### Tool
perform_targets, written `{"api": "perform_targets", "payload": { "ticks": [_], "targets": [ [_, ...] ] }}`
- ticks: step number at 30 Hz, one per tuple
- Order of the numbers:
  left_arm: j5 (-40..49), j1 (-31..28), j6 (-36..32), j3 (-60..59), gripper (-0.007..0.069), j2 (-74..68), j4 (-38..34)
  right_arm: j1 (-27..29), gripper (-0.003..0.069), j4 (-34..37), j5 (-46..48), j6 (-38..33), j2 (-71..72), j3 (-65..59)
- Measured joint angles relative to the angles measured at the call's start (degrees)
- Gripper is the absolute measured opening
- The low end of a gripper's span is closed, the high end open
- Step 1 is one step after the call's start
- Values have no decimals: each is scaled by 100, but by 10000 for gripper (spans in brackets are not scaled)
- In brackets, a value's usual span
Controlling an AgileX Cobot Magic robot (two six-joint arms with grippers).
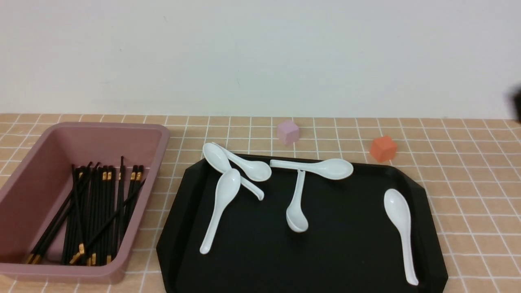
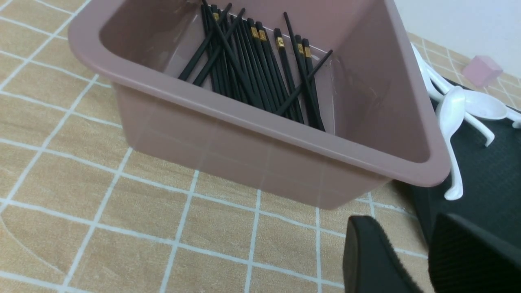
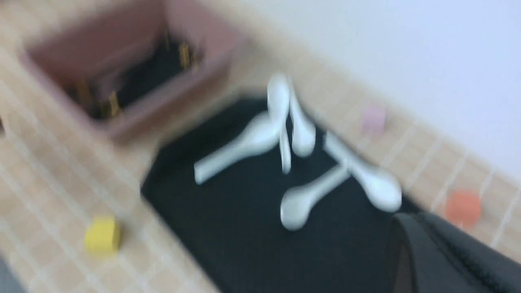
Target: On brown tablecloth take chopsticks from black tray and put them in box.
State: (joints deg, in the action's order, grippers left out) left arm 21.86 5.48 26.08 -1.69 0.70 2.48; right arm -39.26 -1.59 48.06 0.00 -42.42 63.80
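Observation:
The mauve box [image 1: 163,134] stands at the left on the tablecloth [image 1: 468,171] and holds several black chopsticks [image 1: 97,211] with gold bands. They also show in the left wrist view [image 2: 260,69]. The black tray [image 1: 346,244] lies right of the box; no chopstick shows on it. My left gripper [image 2: 411,248] is open and empty, low over the cloth by the box's near corner and the tray's edge. My right gripper [image 3: 447,252] looks shut and empty over the tray's right part; that view is blurred. In the front view only a dark blur [image 1: 516,103] at the right edge shows.
Several white spoons [image 1: 220,203] lie on the tray, some crossing each other. A small pink cube [image 1: 288,132] and an orange cube [image 1: 383,148] sit behind the tray. A yellow cube [image 3: 102,236] shows on the cloth in the right wrist view.

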Motion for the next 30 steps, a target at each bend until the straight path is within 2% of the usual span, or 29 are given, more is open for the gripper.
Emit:
{"api": "perform_targets", "payload": {
  "ticks": [2,5,11,19,30],
  "targets": [
    [0,0,0,0,239,0,0,5,-8,-41,-972,172,749,-1191],
    [0,0,0,0,239,0,0,5,-8,-57,-1813,287,1146,-2315],
    [0,0,0,0,239,0,0,5,-2,-40,-3219,347,1386,-3654],
    [0,0,0,0,239,0,0,5,1,-35,-3404,347,1386,-4396],
    [0,0,0,0,239,0,0,5,10,-17,-3527,347,1386,-4452]
  ]
}}
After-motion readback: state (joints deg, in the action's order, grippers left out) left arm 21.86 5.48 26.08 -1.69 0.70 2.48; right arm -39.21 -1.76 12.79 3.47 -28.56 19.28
